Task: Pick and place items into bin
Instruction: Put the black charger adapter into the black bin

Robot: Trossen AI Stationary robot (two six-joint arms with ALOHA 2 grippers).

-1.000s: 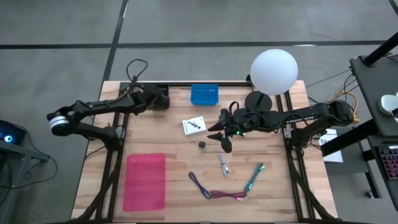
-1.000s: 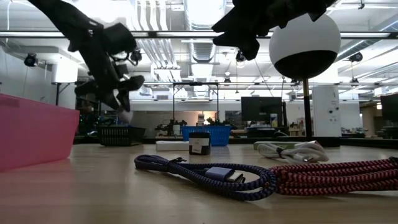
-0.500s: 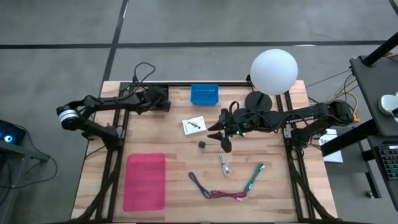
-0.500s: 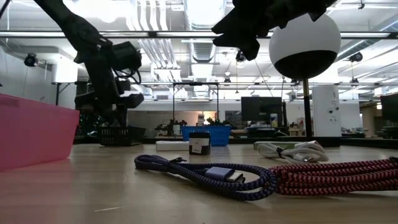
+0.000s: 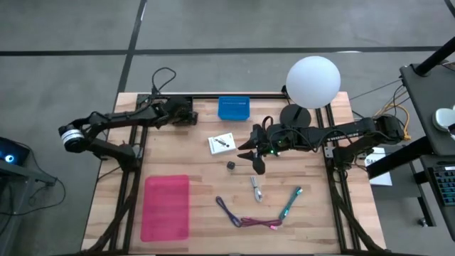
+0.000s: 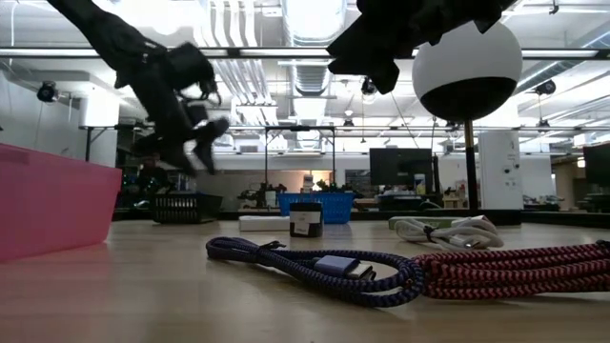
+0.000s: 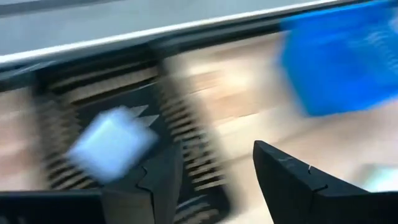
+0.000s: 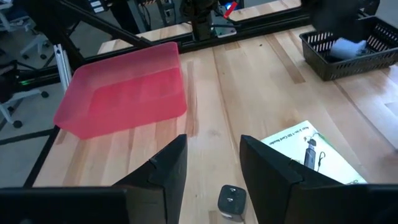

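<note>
Items, loose on the wooden table (image 5: 178,153): one white square card (image 5: 222,142) near the middle; a tiny dark cube (image 5: 231,165) just beside it toward the front; a bundled white cable (image 5: 256,188); a teal-green cable (image 5: 290,203) lying at a slant; a dark blue cord and a red-pink cord (image 5: 245,217), bundled, along the front edge. From table height the cords fill the foreground, the cube (image 6: 305,218) stands behind it, and the card shows only as a thin white strip.

Bins: a pink bin (image 5: 166,207) at the front left, open side up; a blue basket (image 5: 233,108) at the back centre; a black slatted basket (image 5: 181,112) at the back left.

Left gripper (image 5: 186,114): over the black basket. Only its wrist camera looks inside (blurred): a pale square piece (image 7: 112,142) lies against the slats, and the dark fingers (image 7: 292,180) stand apart with nothing between them. The right wrist camera also catches that basket (image 8: 351,53) far off, something pale in it.

Right gripper (image 5: 254,149): hovers above the table centre, between the card and the white cable. Its fingers (image 8: 273,171) are spread, nothing held; below them sit the cube (image 8: 229,200) and the printed card (image 8: 308,149), with the pink bin (image 8: 124,93) well apart beyond.

Other: a white globe lamp (image 5: 313,82) on a black base at the back right, just behind the right arm from above (it looms large at table height too).
</note>
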